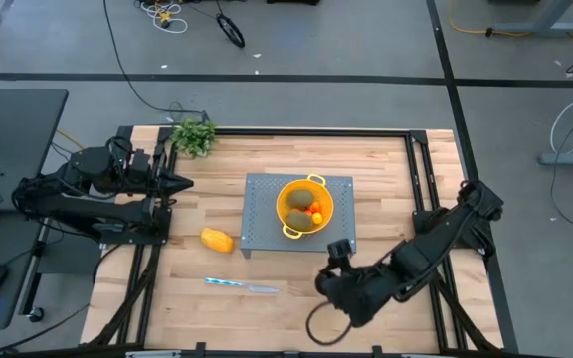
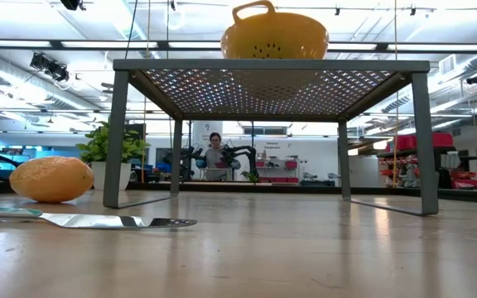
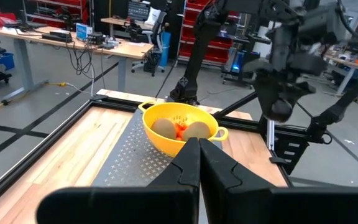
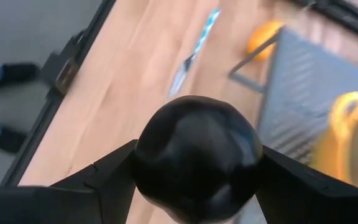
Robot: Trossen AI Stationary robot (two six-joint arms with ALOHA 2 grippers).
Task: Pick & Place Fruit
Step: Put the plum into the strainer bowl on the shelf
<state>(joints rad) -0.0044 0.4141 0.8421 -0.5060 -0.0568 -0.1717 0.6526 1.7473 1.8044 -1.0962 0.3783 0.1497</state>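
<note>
A yellow colander (image 1: 304, 207) stands on a grey perforated stand (image 1: 257, 199). In it lie two brownish-green ovals (image 3: 194, 130) and tiny orange-red balls (image 1: 316, 212). The yellow-orange oblong fruit (image 1: 217, 240) rests on the table left of the stand. My right gripper (image 1: 328, 282) is near the stand's near right corner, shut on the small blackish round fruit (image 4: 194, 155). My left gripper (image 1: 182, 182) waits shut at the table's left, pointing at the colander (image 3: 182, 127). My right gripper pinches the blackish round fruit between its two fingers, one finger (image 4: 104, 177) on each side of the ball's widest part (image 4: 148, 155). The fruit fills the gap. It is lifted clear above the table, with the wood far below it.
A thin silvery knife (image 1: 242, 286) lies on the wood near the front edge, below the oblong fruit. A leafy green bunch (image 1: 195, 136) stands at the far left corner. Black rails frame the table. A person's shoes (image 4: 8, 74) show on the floor beyond the near edge.
</note>
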